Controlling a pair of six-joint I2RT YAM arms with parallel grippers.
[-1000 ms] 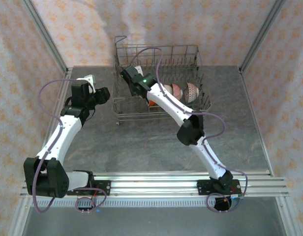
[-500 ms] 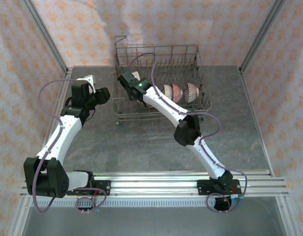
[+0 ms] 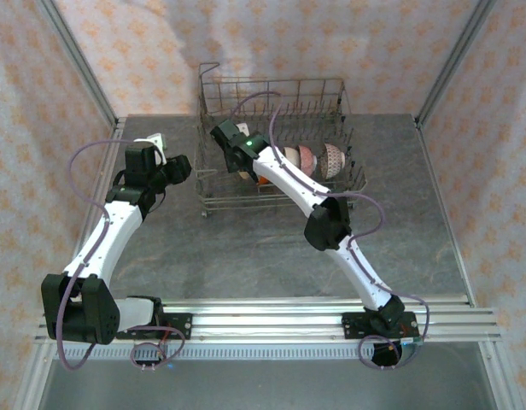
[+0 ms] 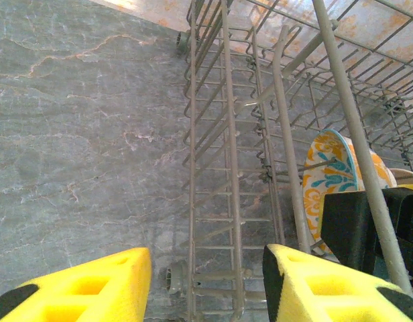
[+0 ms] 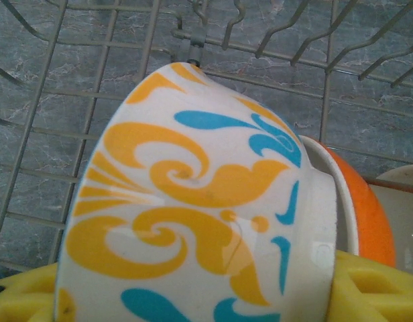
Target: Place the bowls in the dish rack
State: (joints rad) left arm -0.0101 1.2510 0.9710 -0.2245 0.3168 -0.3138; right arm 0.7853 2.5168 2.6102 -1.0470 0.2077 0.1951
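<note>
Clamping patterned bowl [image 5: 193,194], right claw [image 5: 196,295] inside dish rack [image 3: 330,83].

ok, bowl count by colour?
patterned bowl: 1
orange bowl: 1
white bowl: 1
pink bowl: 1
speckled bowl: 1
Total: 5

Bright, even, soft-shadowed light; sharp focus, faint glaze glare.
</note>
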